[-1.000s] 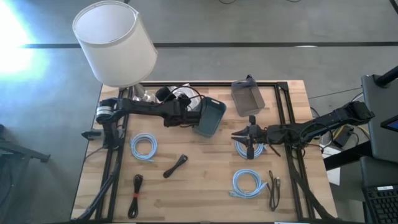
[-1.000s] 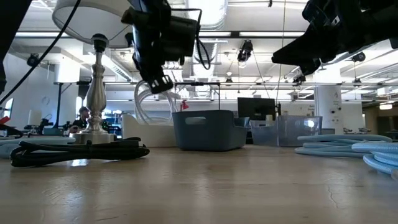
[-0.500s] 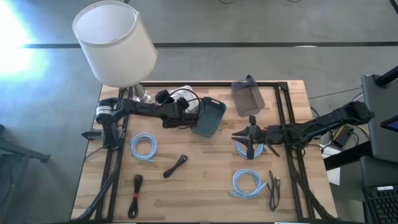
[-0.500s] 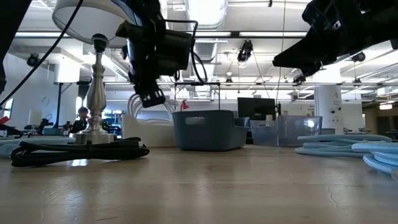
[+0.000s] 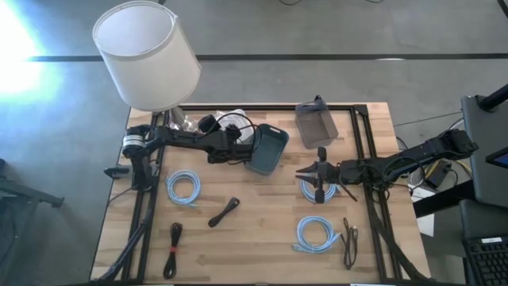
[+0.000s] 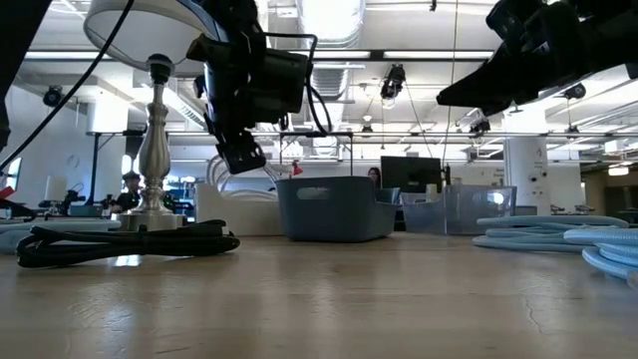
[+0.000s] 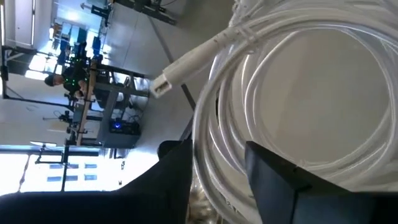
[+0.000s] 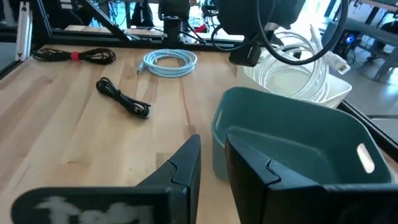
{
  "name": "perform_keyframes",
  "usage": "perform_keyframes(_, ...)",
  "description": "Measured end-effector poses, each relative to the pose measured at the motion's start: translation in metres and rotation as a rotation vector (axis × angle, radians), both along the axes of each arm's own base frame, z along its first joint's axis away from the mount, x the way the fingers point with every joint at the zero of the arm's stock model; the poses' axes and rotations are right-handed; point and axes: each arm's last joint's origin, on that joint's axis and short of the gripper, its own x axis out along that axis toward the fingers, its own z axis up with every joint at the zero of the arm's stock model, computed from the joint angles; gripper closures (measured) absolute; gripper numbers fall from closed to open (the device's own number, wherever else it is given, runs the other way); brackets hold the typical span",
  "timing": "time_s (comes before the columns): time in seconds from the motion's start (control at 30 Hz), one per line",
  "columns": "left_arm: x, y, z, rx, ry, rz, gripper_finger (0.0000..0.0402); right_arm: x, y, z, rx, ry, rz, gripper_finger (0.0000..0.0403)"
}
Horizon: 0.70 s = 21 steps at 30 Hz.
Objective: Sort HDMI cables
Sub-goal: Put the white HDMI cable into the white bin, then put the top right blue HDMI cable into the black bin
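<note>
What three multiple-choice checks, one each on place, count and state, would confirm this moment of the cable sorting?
1. Where do the white coils lie?
A. On the bare tabletop
B. In the white bin
C. Draped over the lamp

2. How many light-blue coils are on the tabletop?
A. One
B. Two
C. Three

3. What is the state of the right claw?
A. Shut on a cable
B. Open and empty, raised off the tabletop
C. Resting inside a bin

Answers:
1. B. The right wrist view shows the white coils piled inside the white bin.
2. C. The high view shows three light-blue coils.
3. B. The right claw shows a gap between its fingers with nothing in it, and the low view has that arm well up in the air.
</note>
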Motion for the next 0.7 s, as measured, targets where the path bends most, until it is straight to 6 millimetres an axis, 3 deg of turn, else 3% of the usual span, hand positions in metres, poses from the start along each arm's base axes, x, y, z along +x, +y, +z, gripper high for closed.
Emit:
perform_keyframes(0.27, 0.002, -0.001, 0.002, 0.008, 0.037, -0.026, 0.02, 0.003, -0.005, 0.011, -0.069, -0.104, -0.01, 0.0335)
perform_keyframes(0.47, 0.011, -0.006, 0.016, 0.009, -0.028, -0.044, 0.0193, 0.005, -0.01, 0.02, -0.113, -0.181, -0.032, 0.0334)
perform_keyframes(0.57, 0.017, -0.011, 0.024, -0.011, -0.077, -0.059, 0.0193, 0.008, -0.015, 0.024, -0.102, -0.155, -0.057, 0.0326)
perform_keyframes(0.7, 0.023, -0.017, 0.03, -0.035, -0.13, -0.074, 0.0193, 0.012, -0.019, 0.028, -0.115, 0.01, -0.074, 0.0303)
